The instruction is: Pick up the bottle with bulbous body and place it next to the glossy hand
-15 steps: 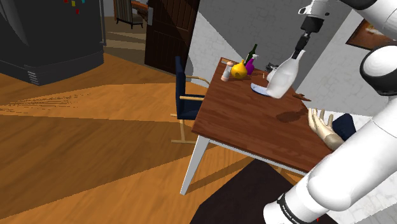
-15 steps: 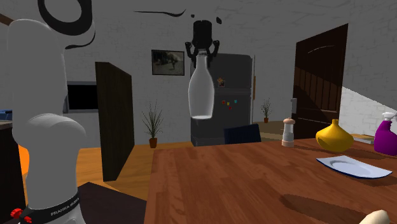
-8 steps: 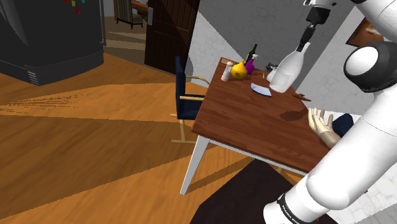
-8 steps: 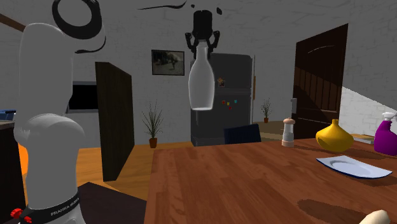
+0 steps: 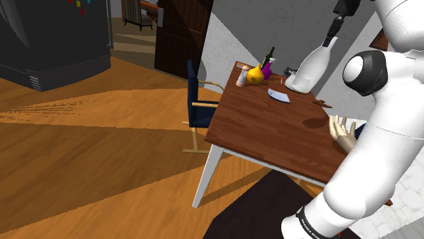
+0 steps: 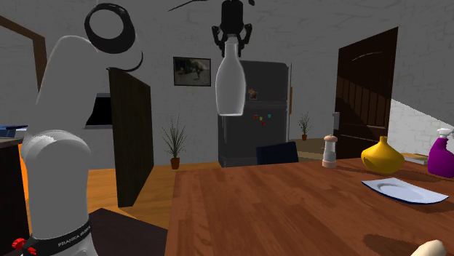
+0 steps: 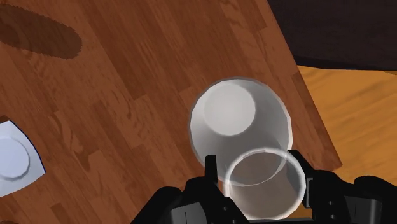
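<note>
Gripper [image 5: 331, 37] [image 6: 232, 38] [image 7: 256, 173]: black fingers clamped on the bottle's neck, high over the table [image 5: 258, 125].
Bottle [image 5: 307, 71] [image 6: 229, 84] [image 7: 238, 118]: white, its bulbous body hanging beneath the gripper, clear of the wooden tabletop.
Glossy hand [image 5: 343, 134]: on the table, far below the gripper and toward the stand, well apart from the bottle.
Plate [image 5: 278, 96] [image 6: 404, 190] [image 7: 13, 159]: on the table below the gripper, off to one side.
Shadow [image 5: 314, 123] [image 7: 41, 38]: dark oval on the wood, between plate and hand.
Yellow vase [image 5: 255, 75] [image 6: 383, 156]: at the table's far end, beyond the gripper.
</note>
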Action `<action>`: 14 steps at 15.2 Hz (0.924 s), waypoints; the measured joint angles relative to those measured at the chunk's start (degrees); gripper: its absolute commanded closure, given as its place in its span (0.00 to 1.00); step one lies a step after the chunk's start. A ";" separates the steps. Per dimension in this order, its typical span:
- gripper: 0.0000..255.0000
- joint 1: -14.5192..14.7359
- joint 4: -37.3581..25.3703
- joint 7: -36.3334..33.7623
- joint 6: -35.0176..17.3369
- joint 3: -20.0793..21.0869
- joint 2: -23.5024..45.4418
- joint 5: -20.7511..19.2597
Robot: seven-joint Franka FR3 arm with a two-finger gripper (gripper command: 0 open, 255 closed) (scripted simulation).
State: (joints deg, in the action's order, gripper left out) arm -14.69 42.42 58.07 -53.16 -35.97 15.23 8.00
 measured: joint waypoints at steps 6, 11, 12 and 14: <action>1.00 0.76 14.63 5.27 -8.18 -2.08 -7.55 -5.52; 1.00 -0.72 25.07 10.34 -15.02 -3.95 -12.26 -8.90; 1.00 -1.68 25.19 11.90 -15.57 -4.73 -11.77 -8.60; 1.00 -2.71 27.74 14.06 -17.66 -5.66 -12.47 -9.06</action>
State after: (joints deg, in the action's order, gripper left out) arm -17.40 70.16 72.13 -70.82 -41.63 2.75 -1.06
